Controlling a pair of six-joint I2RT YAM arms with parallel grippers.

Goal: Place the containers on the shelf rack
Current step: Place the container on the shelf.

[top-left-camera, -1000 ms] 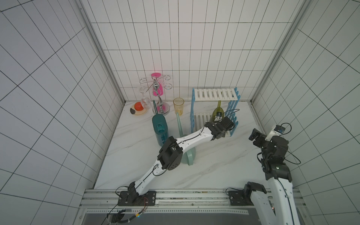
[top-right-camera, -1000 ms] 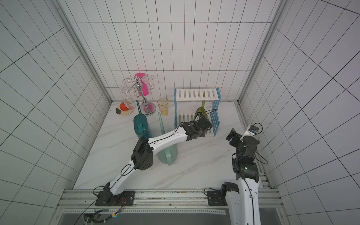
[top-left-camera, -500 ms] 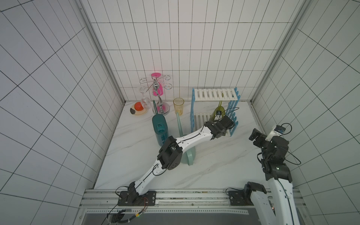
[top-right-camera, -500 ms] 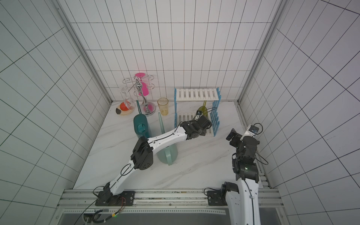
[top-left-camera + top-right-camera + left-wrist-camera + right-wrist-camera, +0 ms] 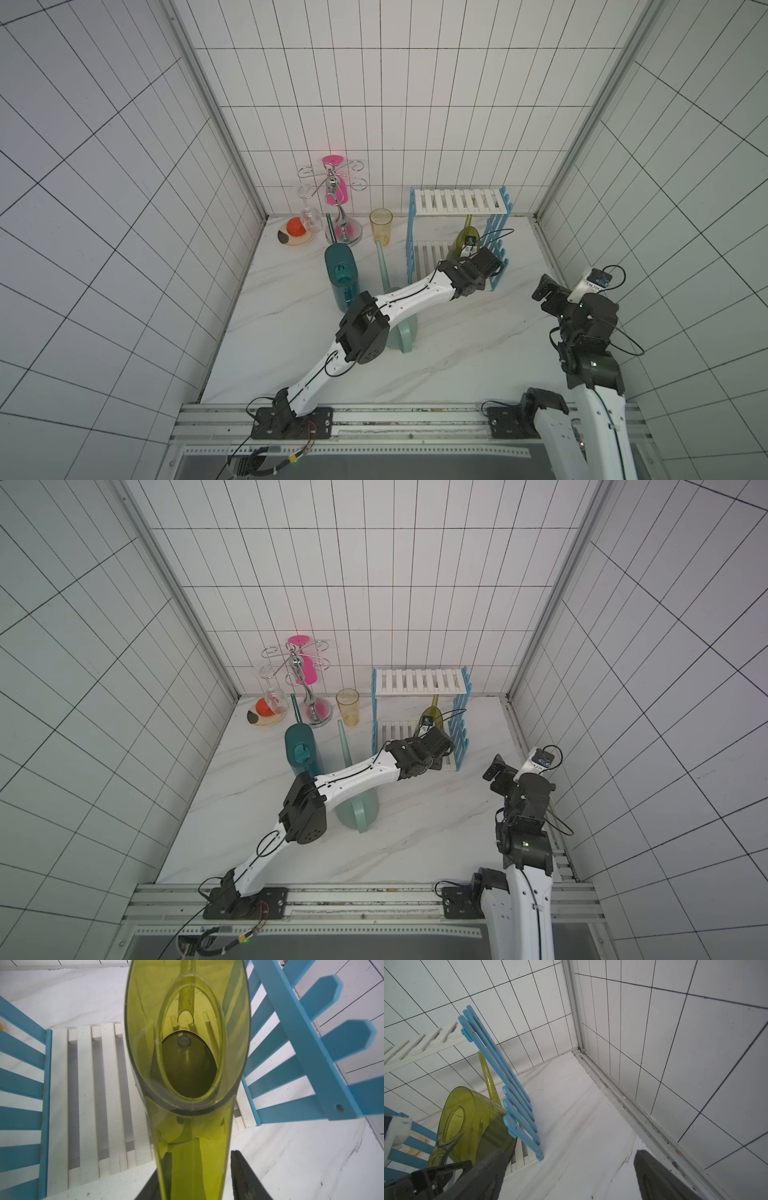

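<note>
The translucent olive-green container (image 5: 465, 237) (image 5: 430, 717) stands on the lower tier of the shelf rack (image 5: 457, 201) (image 5: 419, 681), spout toward the back wall. In the left wrist view its handle (image 5: 193, 1167) lies between my left gripper's (image 5: 200, 1153) jaws, and a gap shows beside the right fingertip (image 5: 235, 1159), so the gripper is open. My right gripper (image 5: 544, 291) (image 5: 570, 1153) hovers open and empty to the right of the rack. The dark teal container (image 5: 343, 274) and pale mint container (image 5: 401, 332) stand on the table left of the rack, the mint one partly under my left arm.
A chrome glass-hanger stand (image 5: 340, 208) with a hanging wine glass (image 5: 309, 214), a yellow cup (image 5: 381, 226) and a small plate (image 5: 295, 239) sit at the back left. The rack's blue side panel (image 5: 512, 1095) stands close to the olive container. Tiled walls enclose three sides.
My left gripper's jaws have spread apart around the olive container's handle. Both arms have otherwise barely moved.
</note>
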